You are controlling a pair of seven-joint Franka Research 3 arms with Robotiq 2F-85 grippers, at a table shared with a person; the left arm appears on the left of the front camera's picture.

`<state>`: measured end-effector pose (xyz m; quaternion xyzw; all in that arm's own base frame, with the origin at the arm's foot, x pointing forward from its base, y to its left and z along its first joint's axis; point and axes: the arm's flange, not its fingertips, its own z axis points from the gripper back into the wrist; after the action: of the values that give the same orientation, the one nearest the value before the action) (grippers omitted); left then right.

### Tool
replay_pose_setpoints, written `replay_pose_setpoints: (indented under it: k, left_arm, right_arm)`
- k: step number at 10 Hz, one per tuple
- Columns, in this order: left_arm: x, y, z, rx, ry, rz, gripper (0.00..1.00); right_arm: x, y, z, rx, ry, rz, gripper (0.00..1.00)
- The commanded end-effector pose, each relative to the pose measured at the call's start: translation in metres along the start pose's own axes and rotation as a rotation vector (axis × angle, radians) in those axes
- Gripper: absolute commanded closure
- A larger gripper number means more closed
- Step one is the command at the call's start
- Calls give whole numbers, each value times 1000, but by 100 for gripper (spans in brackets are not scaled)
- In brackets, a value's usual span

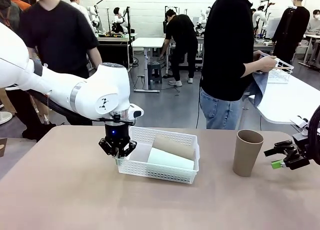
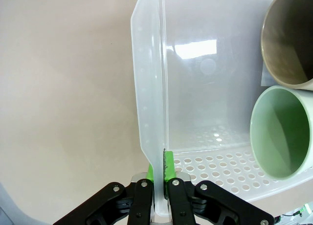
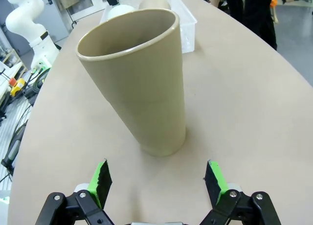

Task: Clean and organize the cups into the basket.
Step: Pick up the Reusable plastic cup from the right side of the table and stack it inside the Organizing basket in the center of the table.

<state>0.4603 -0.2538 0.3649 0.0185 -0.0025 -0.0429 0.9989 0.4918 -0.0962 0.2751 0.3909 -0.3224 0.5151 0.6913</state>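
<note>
The white plastic basket (image 1: 165, 176), shallow with fine lattice walls, sits near the middle of the matte beige worktop (image 1: 60, 190). Two smooth, tapered cups lie on their sides in it, side by side. The mint cup (image 1: 169, 159) is nearer the robot and a tan cup (image 1: 173, 145) lies behind it, both mouths turned toward the basket's left end. The left part of the basket floor is bare.

The left hand (image 1: 118, 151) comes down on that left end wall. Its green pads are pinched tight on the thin, translucent rim, one pad inside and one outside.

A third tan cup (image 1: 247, 152) stands upright on the worktop to the right, well apart from the basket. The right hand (image 1: 280, 157) hovers low just beside it, spread wide and holding nothing, its fingers pointing at the cup. Bare worktop lies all round the standing cup and in front of the basket.
</note>
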Motion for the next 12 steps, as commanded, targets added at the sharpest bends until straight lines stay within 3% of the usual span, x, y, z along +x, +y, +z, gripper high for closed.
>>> replay_pose_setpoints:
  k: [1,12]
  left_arm:
    - [0,0,1,-2,-3,1,95]
    - [0,0,1,-2,-3,1,95]
  right_arm:
    - [1,7,-20,-31,-24,76,0]
    - [8,2,-71,17,-65,116,0]
